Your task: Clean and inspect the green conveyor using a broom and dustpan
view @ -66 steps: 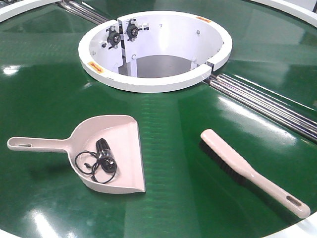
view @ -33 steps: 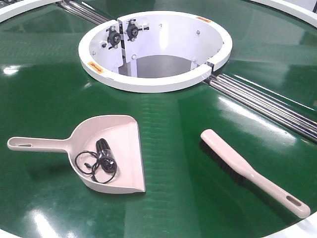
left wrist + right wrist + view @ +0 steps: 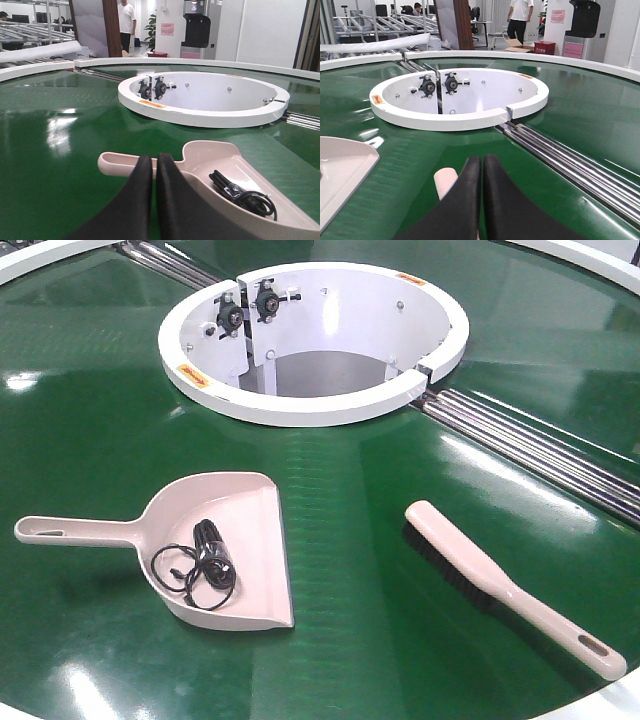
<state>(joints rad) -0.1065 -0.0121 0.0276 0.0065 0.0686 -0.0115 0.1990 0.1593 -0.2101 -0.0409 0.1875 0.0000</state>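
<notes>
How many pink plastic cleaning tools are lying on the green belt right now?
2. The dustpan lies at left holding a black cable; the broom lies apart at right. None appears hidden.

Pink dustpan (image 3: 225, 540) and broom (image 3: 480, 575) lie apart on green conveyor (image 3: 340, 500).

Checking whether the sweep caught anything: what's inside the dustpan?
The dustpan holds a tangled black cable with a small black plug-like body, lying towards the back of the scoop near the handle. The pan floor directly beneath the cable is covered.
</notes>
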